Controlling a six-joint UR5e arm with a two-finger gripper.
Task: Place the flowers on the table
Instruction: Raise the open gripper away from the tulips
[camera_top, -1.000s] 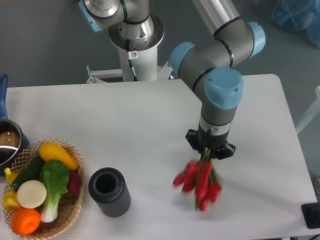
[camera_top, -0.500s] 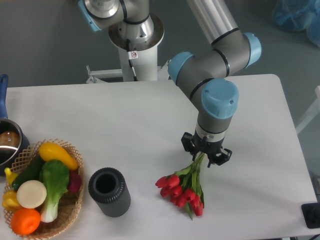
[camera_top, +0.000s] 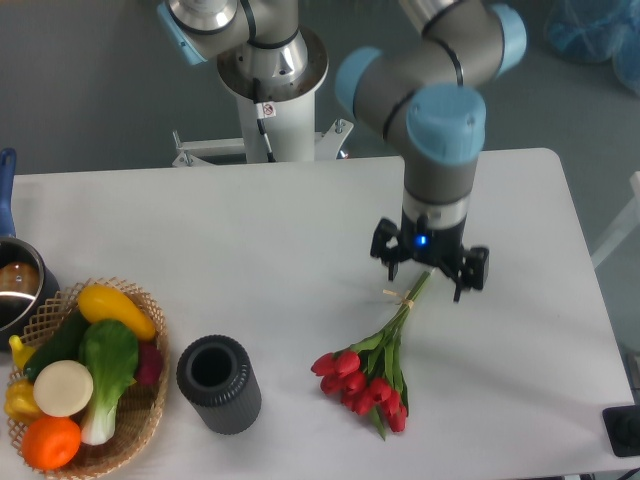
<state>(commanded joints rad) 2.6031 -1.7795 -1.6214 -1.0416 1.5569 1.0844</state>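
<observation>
Standing spread apart, the fingers (camera_top: 431, 268) hold nothing: they hang well above the stem ends of the tulip bunch (camera_top: 372, 366), whose red buds point away from them toward the near edge. The bunch lies flat on the white tabletop (camera_top: 250, 240), so the placing looks done and the wide gap lets the arm lift clear without snagging the string tie (camera_top: 402, 298). Well off to the buds' side stands a dark ribbed cylinder (camera_top: 219, 384), and beyond it a wicker basket (camera_top: 140, 425) of vegetables, untouched.
</observation>
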